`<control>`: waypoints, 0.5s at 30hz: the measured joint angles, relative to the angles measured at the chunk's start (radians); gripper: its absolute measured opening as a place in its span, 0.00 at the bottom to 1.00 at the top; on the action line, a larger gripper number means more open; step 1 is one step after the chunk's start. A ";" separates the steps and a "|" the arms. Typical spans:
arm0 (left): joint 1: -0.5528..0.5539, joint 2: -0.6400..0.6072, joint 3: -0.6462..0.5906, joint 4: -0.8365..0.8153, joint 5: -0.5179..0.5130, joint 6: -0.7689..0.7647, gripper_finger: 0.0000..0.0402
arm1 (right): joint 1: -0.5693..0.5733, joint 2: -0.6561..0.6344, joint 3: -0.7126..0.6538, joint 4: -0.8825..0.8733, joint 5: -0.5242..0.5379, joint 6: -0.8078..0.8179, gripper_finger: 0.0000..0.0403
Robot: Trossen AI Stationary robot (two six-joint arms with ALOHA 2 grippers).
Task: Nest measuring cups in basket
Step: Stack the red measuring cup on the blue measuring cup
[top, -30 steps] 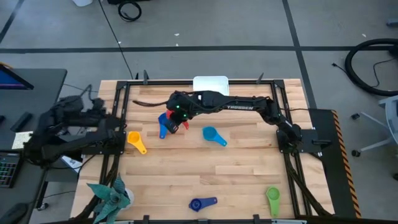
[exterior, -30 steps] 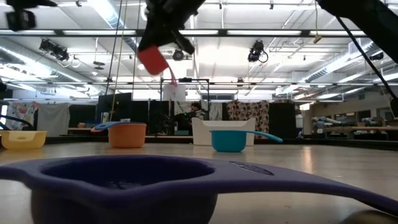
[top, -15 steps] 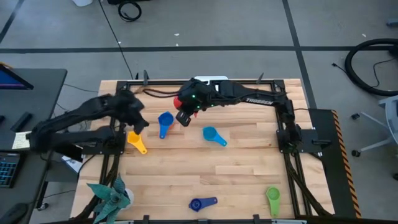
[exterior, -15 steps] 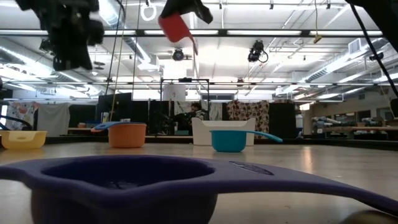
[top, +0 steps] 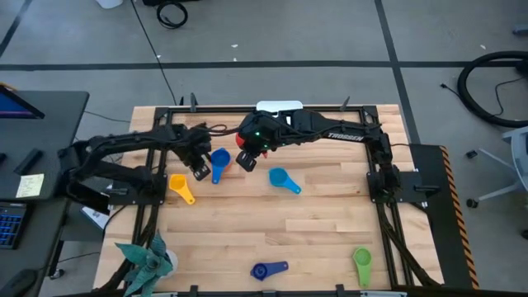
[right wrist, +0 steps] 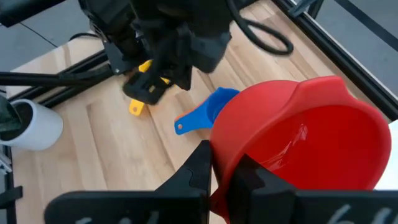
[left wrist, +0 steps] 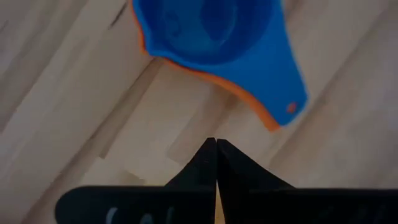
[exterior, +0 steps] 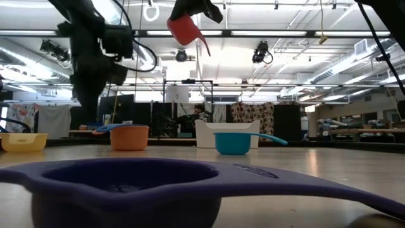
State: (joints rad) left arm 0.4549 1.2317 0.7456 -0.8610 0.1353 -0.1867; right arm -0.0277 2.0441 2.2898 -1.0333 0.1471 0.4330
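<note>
Seven plastic measuring cups and a white basket [top: 279, 106] are sharing the wooden tabletop. The basket is sitting at the middle of the far edge. A red cup [right wrist: 309, 140] is hanging in the air just in front of it, gripped by its rim. A medium blue cup [top: 219, 162] is nesting inside an orange one [left wrist: 245, 96] left of centre, a yellow cup [top: 180, 187] lying nearer the left edge, a light blue cup [top: 283, 179] at centre. A dark blue cup [top: 267, 270] and a green cup [top: 361, 265] are lying along the near edge.
</note>
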 joint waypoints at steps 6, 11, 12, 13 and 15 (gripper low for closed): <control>0.000 0.094 0.000 0.111 -0.047 0.072 0.01 | 0.000 0.000 0.000 -0.005 -0.008 0.009 0.06; 0.000 0.176 0.000 0.129 -0.107 0.117 0.01 | 0.000 0.000 0.000 -0.009 -0.010 0.010 0.06; 0.000 0.191 0.000 0.133 -0.121 0.125 0.01 | 0.000 0.000 0.000 -0.010 -0.010 0.011 0.06; 0.000 0.206 0.000 0.146 -0.135 0.129 0.01 | 0.000 0.000 0.000 -0.012 -0.010 0.012 0.06; 0.000 0.231 0.000 0.178 -0.139 0.132 0.01 | 0.000 0.000 0.000 -0.013 -0.010 0.013 0.06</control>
State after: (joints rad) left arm 0.4553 1.4631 0.7456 -0.6827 -0.0036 -0.0548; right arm -0.0273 2.0441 2.2898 -1.0461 0.1375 0.4458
